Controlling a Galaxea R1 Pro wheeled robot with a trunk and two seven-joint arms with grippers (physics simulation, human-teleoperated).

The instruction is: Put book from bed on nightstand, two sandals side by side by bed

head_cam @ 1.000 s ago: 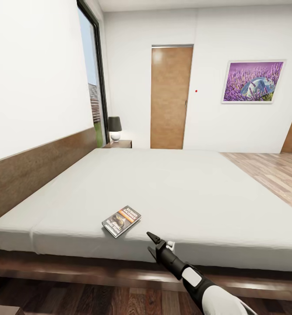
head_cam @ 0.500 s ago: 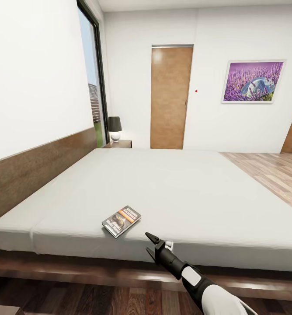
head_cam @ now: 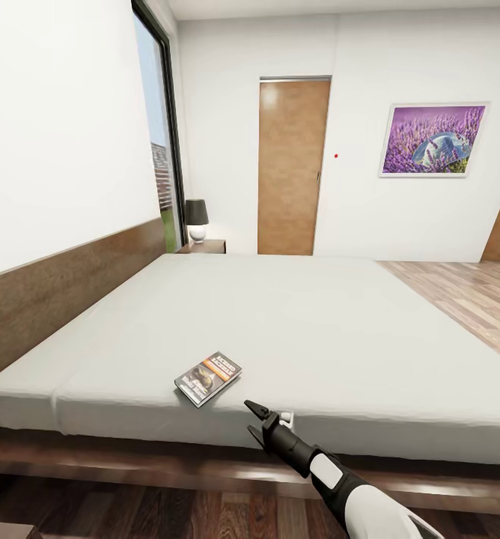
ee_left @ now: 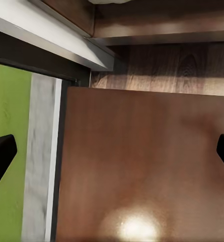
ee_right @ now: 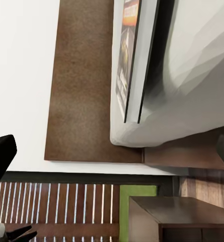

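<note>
Progress looks close to nil as I read it: the book (head_cam: 208,378) lies flat on the bed (head_cam: 295,329), near the mattress edge closest to me, and nothing has been carried anywhere yet. My right end effector (head_cam: 256,421) hangs just beside that edge, a little short of the book and apart from it, fingers spread and empty. In the right wrist view I see the book (ee_right: 131,55) edge-on against the mattress, with the dark finger tips wide at the frame's sides. My left end effector (ee_left: 112,151) is likewise released, its fingers spread over a glossy reddish-brown wooden top that I judge to be a nightstand (ee_left: 142,166).

A second nightstand (head_cam: 205,245) with a lamp (head_cam: 197,218) stands at the far side of the bed. Left to do: grasp the book, set it on a nightstand, then find and pair the sandals.

Writing: the cover carries white lettering on an orange band, too small for me to read.
</note>
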